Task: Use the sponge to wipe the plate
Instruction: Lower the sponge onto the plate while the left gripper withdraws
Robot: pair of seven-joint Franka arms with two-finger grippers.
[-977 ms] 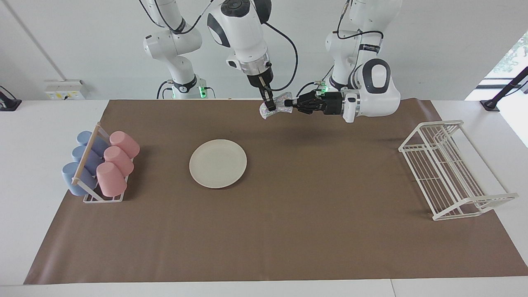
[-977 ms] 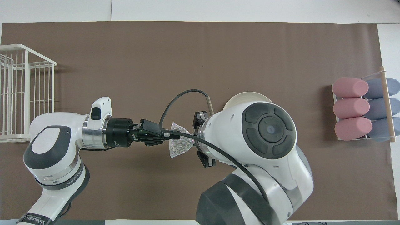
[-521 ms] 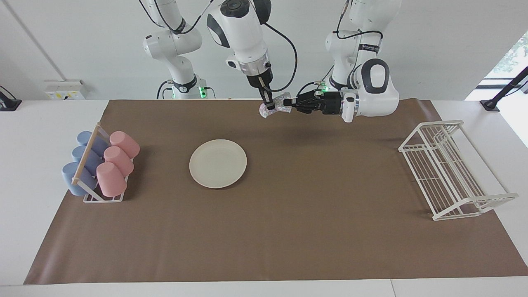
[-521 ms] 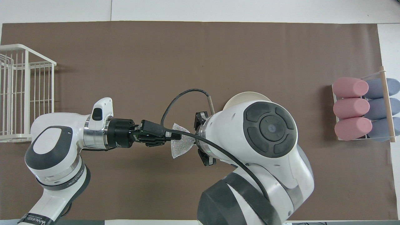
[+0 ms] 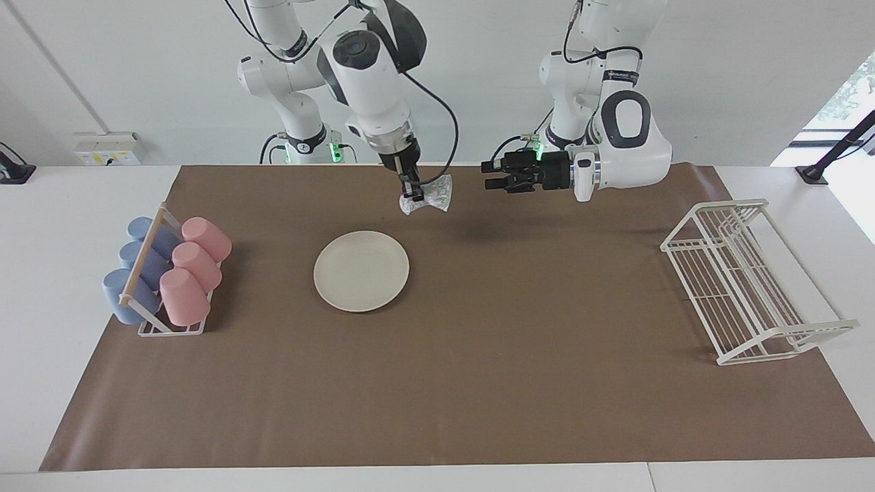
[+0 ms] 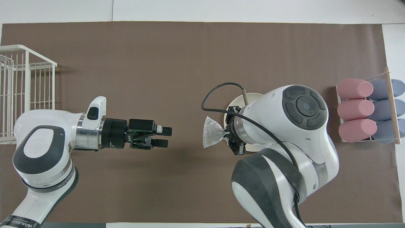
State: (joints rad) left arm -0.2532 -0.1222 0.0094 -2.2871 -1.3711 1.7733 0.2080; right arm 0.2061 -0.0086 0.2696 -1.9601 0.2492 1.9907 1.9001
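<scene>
Clamped between the fingertips of the right tool [image 5: 412, 192] is the sponge [image 5: 431, 197], which hangs in the air over the brown mat [image 5: 478, 383], above a spot beside the plate [image 5: 361, 270], on the left arm's side of it. In the overhead view the sponge [image 6: 213, 136] is seen spread out like a fan beside the right tool [image 6: 228, 136], whose arm covers most of the plate [image 6: 233, 102]. The left tool [image 5: 489, 176] is held level over the mat, well apart from the sponge, with its fingers parallel and spread wide and nothing between them; this gap is plain from above [image 6: 164, 136]. The plate lies flat on the mat, toward the right arm's end. A cup rack [image 5: 167, 273] stands at that end, and a wire rack [image 5: 745, 280] at the left arm's end.
</scene>
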